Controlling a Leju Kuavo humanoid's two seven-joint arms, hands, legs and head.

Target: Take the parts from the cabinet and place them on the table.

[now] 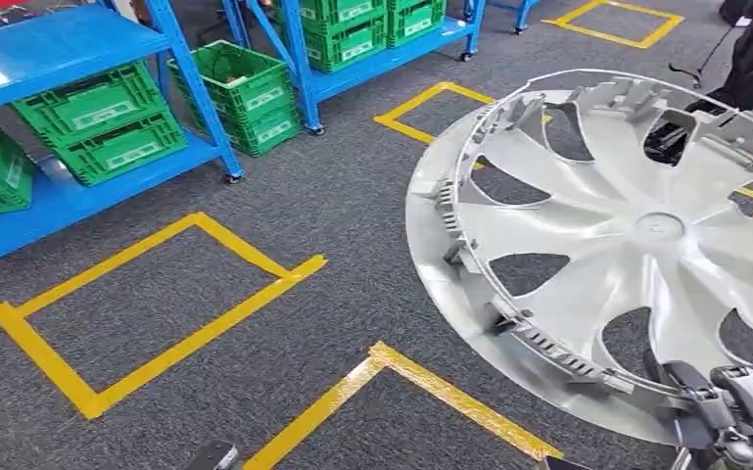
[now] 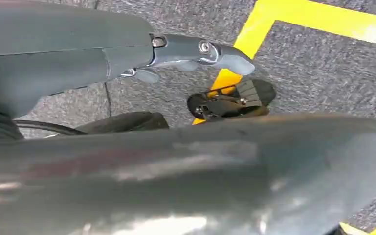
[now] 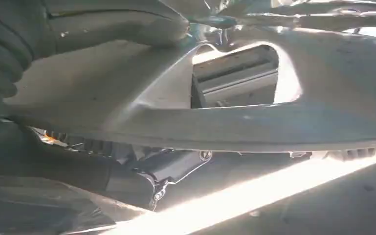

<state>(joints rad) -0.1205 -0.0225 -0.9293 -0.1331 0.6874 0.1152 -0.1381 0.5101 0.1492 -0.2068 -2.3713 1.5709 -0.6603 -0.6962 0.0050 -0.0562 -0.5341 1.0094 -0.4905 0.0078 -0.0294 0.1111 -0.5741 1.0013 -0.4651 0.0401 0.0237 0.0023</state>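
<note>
The part in hand is a silver wheel cover (image 1: 636, 245), a broad plastic disc with spokes and cut-outs, carried out in front of the robot at about three o'clock in its head view, tilted, inner side up, above the grey carpet (image 1: 352, 225). I'd judge it light but awkward: thin, springy at the rim, smooth on the faces and easy to let swing or slip. The little retaining clips around the inner ring look like the breakable bit. The rim edge or a spoke beside a cut-out seems the sensible hold.

The right hand (image 1: 734, 406) comes up at five o'clock, its dark fingers (image 1: 690, 382) wrapped over the cover's near rim, holding it from below. From the right wrist the thumb (image 3: 117, 24) lies across the cover's face.

The left hand (image 2: 195, 51) hangs low beside the body over yellow floor tape (image 2: 254, 29); its fingers seem loosely extended with nothing in them.

Blue racks (image 1: 59, 44) with green crates (image 1: 108, 122) stand around ten o'clock.
</note>
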